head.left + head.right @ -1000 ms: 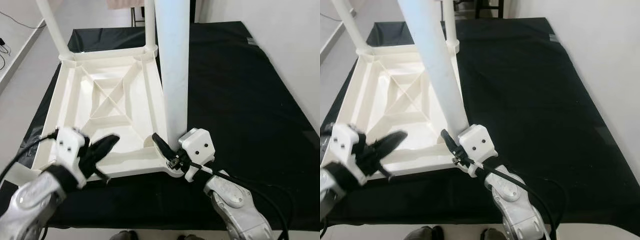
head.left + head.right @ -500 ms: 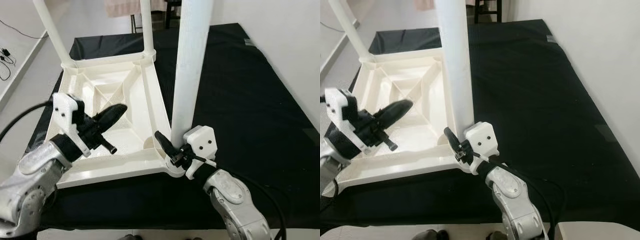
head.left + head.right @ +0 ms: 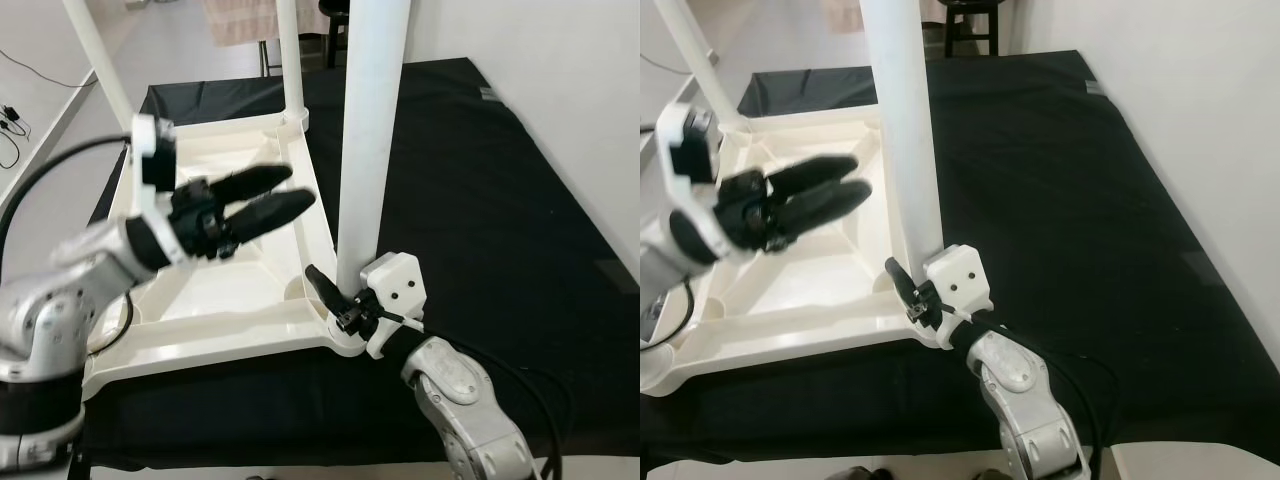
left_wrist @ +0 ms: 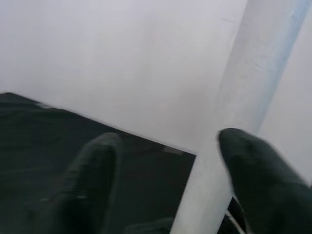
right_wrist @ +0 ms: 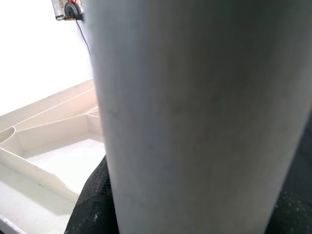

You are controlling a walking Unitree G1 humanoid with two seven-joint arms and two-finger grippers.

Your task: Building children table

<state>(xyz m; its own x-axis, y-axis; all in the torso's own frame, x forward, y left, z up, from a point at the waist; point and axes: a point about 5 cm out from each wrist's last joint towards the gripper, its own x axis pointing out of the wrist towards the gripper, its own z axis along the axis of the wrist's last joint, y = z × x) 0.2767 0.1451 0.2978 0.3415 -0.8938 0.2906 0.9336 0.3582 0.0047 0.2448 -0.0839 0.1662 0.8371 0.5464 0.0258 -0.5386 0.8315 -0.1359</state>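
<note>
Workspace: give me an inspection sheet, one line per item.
Surface: black cloth under the work.
Job's things: white table top lies underside up; three white legs stand in its corners, the near leg upright in the corner socket.
Clutter: nothing seen.
Grippers: left gripper raised above the table top, fingers open, pointing toward the near leg, apart from it; right gripper at the near leg's base, finger state unclear.
Cables: black cables along both arms; a cable against the wall at far left.
Surroundings: white wall on the right; chair legs beyond the cloth.
</note>
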